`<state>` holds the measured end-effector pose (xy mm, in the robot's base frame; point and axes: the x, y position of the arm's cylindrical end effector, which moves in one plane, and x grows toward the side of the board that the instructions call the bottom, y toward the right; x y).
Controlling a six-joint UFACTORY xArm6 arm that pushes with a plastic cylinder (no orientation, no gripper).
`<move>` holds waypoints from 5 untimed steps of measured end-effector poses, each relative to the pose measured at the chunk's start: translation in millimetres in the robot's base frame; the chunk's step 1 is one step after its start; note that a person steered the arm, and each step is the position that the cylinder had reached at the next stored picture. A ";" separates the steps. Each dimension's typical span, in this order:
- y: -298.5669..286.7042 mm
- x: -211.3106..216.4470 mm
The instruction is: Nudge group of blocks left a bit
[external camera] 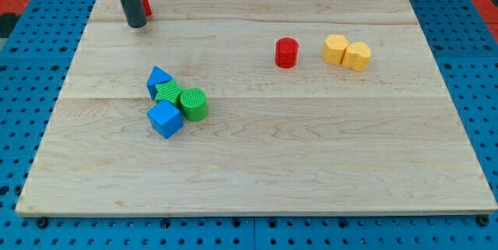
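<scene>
No pincer here, nothing grasped: my tip [136, 24] sits upper left, beside a half-hidden, probably red block [145, 5]. The 4-block cluster lies left of centre: blue cube [165, 118], green cylinder [194, 103], green block [168, 92], blue triangle [158, 79]. Light, slippery; I'd push the cylinder's right side.

The pale wooden board [311, 164] shows smooth grain with a soft sheen, the green cylinder [194, 103] looks ridged matt plastic, and the red cylinder [286, 52] smooth plastic.
</scene>
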<state>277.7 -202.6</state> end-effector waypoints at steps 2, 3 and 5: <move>69.0 24.1; 110.8 52.2; 169.1 173.7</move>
<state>451.4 -33.5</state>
